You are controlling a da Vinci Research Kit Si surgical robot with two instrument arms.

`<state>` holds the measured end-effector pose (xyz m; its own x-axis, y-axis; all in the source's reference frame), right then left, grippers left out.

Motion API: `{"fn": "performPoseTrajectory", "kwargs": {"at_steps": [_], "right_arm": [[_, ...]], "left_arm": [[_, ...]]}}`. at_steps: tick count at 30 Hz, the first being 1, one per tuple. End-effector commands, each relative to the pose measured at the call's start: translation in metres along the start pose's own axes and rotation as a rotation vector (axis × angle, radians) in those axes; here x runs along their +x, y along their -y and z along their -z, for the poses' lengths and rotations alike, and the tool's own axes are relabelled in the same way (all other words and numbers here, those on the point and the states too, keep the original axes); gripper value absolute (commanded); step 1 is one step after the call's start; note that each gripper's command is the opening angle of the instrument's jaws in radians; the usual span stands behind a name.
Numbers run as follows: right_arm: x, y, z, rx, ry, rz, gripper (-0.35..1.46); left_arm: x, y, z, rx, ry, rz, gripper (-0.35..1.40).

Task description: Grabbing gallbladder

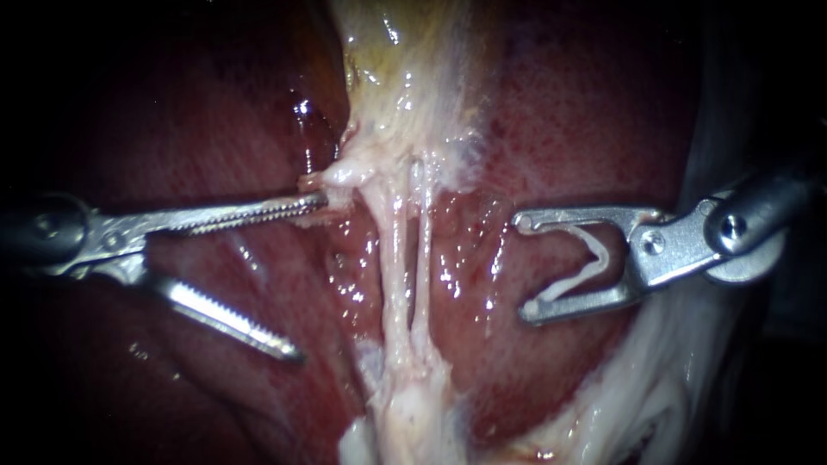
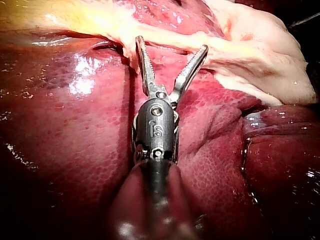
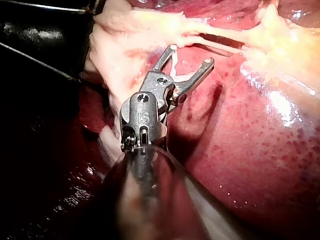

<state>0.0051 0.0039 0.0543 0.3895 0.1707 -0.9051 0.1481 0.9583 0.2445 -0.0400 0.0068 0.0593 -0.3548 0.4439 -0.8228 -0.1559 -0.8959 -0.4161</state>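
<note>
The pale yellow gallbladder (image 1: pixel 396 69) hangs at the top centre, and its neck (image 1: pixel 349 172) narrows into two thin tubes (image 1: pixel 392 258) running down over the liver (image 1: pixel 560 129). My left instrument (image 1: pixel 310 277) has its serrated jaws open. The upper jaw's tip lies against the tissue just below the neck, and the lower jaw hangs free over the liver. The left wrist view shows the same open jaws (image 2: pixel 171 44) at the pale strand under the gallbladder (image 2: pixel 60 20). My right instrument (image 1: pixel 524 267) stands right of the tubes, apart from them, its jaws wide and holding a white clip (image 1: pixel 594 258).
Dark red liver (image 2: pixel 65 140) surrounds the tubes on both sides. Pale fatty tissue (image 1: pixel 655 379) lies at the lower right and below the tubes (image 1: pixel 405 413). In the right wrist view the clip (image 3: pixel 175 67) sits in the jaws (image 3: pixel 191 55), short of the tubes (image 3: pixel 220 37).
</note>
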Motion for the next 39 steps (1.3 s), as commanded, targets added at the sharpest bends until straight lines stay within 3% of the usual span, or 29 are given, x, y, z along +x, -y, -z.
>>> {"fn": "performPoseTrajectory", "kwargs": {"at_steps": [1, 3, 7, 13, 18, 23, 28, 32, 39], "right_arm": [[0.0, 0.0, 0.0, 0.0, 0.0, 0.0, 0.5], [0.0, 0.0, 0.0, 0.0, 0.0, 0.0, 0.5], [0.0, 0.0, 0.0001, 0.0, 0.0, 0.0, 0.5], [0.0, 0.0, 0.0, 0.0, 0.0, 0.0, 0.5], [0.0, 0.0, 0.0, 0.0, 0.0, 0.0, 0.5], [0.0, 0.0, 0.0, 0.0, 0.0, 0.0, 0.5], [0.0, 0.0, 0.0, 0.0, 0.0, 0.0, 0.5], [0.0001, 0.0, 0.0, 0.0, 0.0, 0.0, 0.5], [0.0001, -0.0001, -0.0001, 0.0, 0.0, 0.0, 0.5]], "left_arm": [[0.0004, 0.0002, 0.0002, 0.008, 0.001, 0.018, 1.19], [0.0011, 0.0012, 0.0006, 0.025, 0.001, 0.054, 1.19], [0.0019, 0.0033, 0.0007, 0.039, 0.0, 0.076, 1.14], [0.001, 0.0062, -0.001, 0.057, 0.005, 0.138, 1.06], [-0.0002, 0.008, -0.0021, 0.061, 0.024, 0.172, 0.84], [-0.0011, 0.008, -0.0018, 0.065, 0.067, 0.215, 0.67], [-0.0013, 0.0078, -0.0013, 0.079, 0.105, 0.272, 0.19], [-0.0014, 0.0078, -0.0008, 0.115, 0.13, 0.318, -0.35], [-0.0008, 0.0078, 0.0003, 0.155, 0.147, 0.378, -0.35]]}}
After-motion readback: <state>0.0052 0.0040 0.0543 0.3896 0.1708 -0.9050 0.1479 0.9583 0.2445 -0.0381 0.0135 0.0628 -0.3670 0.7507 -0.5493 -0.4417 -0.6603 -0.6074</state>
